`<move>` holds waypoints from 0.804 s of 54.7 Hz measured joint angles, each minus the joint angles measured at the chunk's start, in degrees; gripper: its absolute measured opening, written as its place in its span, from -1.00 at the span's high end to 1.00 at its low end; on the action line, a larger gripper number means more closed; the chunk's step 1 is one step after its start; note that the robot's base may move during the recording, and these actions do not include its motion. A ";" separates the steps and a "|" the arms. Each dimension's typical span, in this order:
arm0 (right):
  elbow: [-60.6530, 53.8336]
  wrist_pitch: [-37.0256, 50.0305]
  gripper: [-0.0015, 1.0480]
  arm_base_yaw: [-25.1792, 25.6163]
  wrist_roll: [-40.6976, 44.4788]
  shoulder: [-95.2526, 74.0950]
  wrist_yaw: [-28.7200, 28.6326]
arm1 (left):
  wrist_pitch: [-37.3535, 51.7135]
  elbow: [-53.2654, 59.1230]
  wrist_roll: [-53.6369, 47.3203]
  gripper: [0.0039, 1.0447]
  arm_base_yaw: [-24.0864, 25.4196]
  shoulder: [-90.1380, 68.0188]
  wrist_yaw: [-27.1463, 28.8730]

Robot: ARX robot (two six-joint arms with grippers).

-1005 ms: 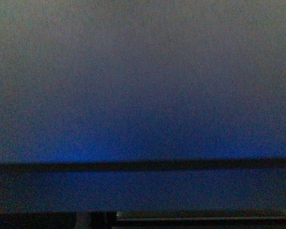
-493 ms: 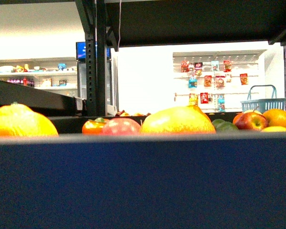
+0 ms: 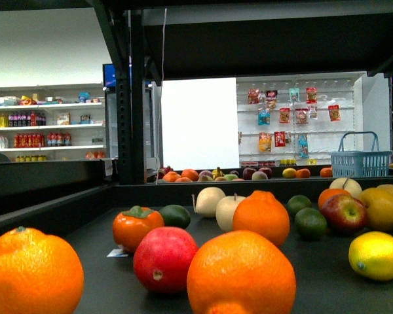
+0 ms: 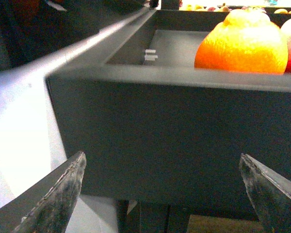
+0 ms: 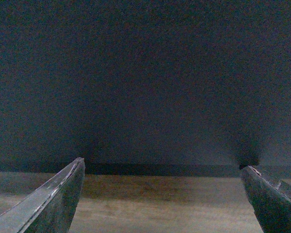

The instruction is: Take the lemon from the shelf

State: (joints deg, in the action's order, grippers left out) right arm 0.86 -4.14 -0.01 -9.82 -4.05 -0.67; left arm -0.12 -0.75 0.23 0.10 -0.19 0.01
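The left pincer [image 4: 161, 156] is hanging released, fingers spread wide, facing the outer wall of the shelf [image 4: 174, 131] near a corner. The right pincer [image 5: 162, 164] is gaping likewise before a dark panel. The lemon [image 3: 377, 256] is lying on the dark worktop [image 3: 321, 271] at front right, with bare surface showing between it and an orange [image 3: 241, 275]. White store racks [image 3: 46, 127] are standing beyond.

Red fruit [image 3: 164, 258] between 2 oranges [image 3: 241, 275] (front); blue basket [image 3: 360, 157] behind.
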 joint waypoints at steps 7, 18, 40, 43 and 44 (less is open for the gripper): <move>0.02 2.73 -0.85 0.17 4.15 2.93 1.51 | 0.00 0.00 0.00 -0.86 -0.04 0.00 -0.13; 0.00 4.04 -0.85 -0.02 8.35 3.78 0.66 | 0.00 0.00 0.00 -0.86 -0.04 0.02 0.00; 0.00 4.04 -0.85 -0.04 9.51 3.89 0.68 | 0.00 0.00 -0.02 -0.86 -0.04 0.04 0.00; 0.00 4.04 -0.85 -0.04 9.53 3.89 0.68 | 0.00 0.00 -0.02 -0.86 -0.04 0.04 0.02; 0.00 4.04 -0.85 -0.04 9.53 3.89 0.68 | 0.00 0.00 0.00 -0.86 -0.04 0.04 0.02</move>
State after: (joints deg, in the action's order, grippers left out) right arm 0.86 -0.10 -0.05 -0.30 -0.16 0.01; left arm -0.12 -0.75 0.23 0.05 -0.14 0.03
